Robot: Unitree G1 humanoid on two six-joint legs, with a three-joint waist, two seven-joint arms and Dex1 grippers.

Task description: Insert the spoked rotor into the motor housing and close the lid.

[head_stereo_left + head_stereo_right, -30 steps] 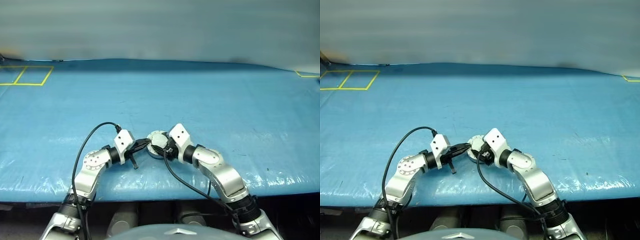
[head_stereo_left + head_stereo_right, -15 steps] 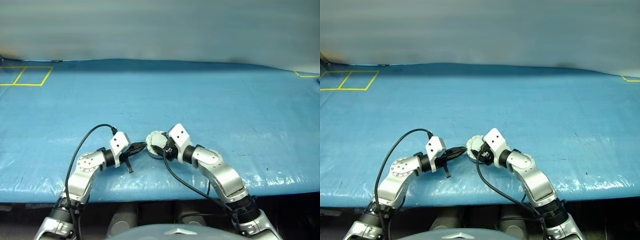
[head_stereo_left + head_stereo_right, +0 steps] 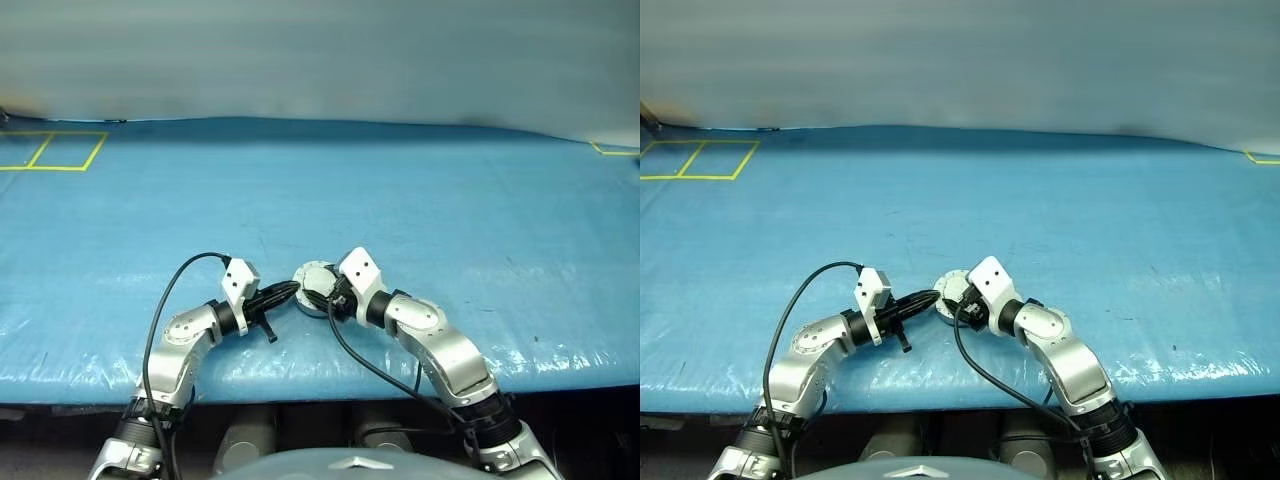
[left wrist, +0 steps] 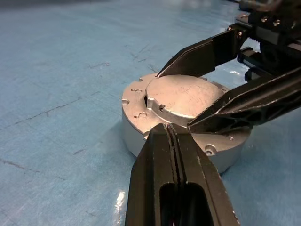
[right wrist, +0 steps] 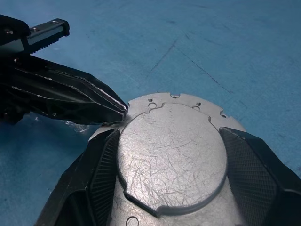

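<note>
Left wrist view, lower centre of the frame: the left gripper (image 4: 170,133) has its two black fingers pressed together with nothing between them, and the joined tip rests at the near rim of the motor housing (image 4: 141,136), just below the edge of the lid (image 4: 181,96). The right gripper (image 4: 188,101) enters from the upper right of the same frame, its fingers spread wide and set against opposite sides of the lid, so it reads as gripping the lid rather than standing free. In the right wrist view the same grasp appears from above: ribbed pads (image 5: 107,167) flank the pale, scratched lid, which stands raised above the rim (hinge notch toward the upper part of that frame). The spoked rotor cannot be made out; judging by the lid on top, it probably sits inside already, though that is an inference. In the left eye view the housing (image 3: 312,285) lies low and centre on the blue table cover (image 3: 420,200), between the two wrists. The step in hand appears to be pressing the lid fully home. To do it well, keep the right grasp steady, push straight down near the edge opposite the hinge, and avoid sliding the closed tip sideways, which could shift the housing or lever the lid up again.
</note>
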